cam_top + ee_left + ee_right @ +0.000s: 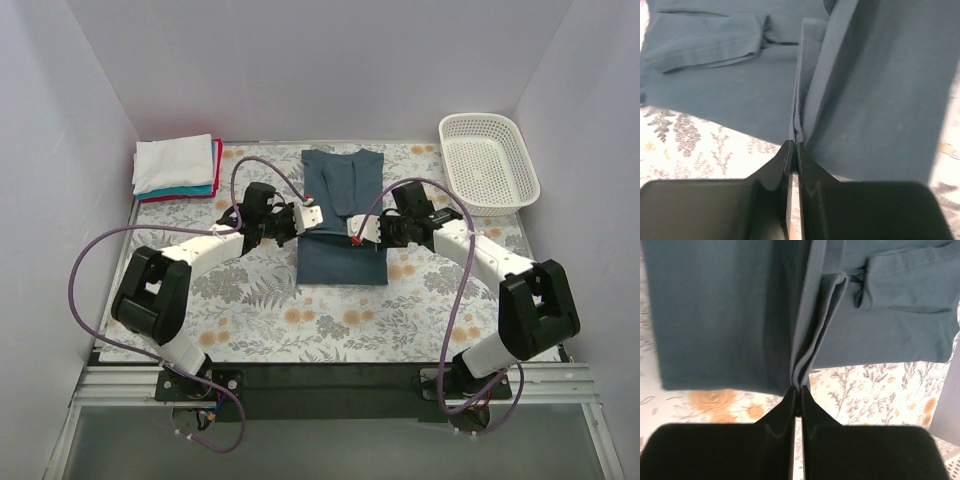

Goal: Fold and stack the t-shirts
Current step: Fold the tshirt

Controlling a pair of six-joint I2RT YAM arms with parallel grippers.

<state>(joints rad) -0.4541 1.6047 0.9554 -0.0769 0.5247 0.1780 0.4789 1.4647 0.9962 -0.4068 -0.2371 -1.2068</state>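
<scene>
A dark slate-blue t-shirt point(342, 215) lies in the middle of the table, folded into a long narrow strip with its sleeves tucked in. My left gripper point(318, 217) is shut on the shirt's left edge; the pinched cloth shows in the left wrist view point(799, 131). My right gripper point(353, 237) is shut on the shirt's right edge, where the cloth bunches between the jaws in the right wrist view point(802, 375). A stack of folded white, teal and red t-shirts point(176, 167) lies at the back left.
A white plastic mesh basket point(487, 162) stands at the back right. The floral tablecloth point(330, 320) covers the table. White walls close in the back and both sides.
</scene>
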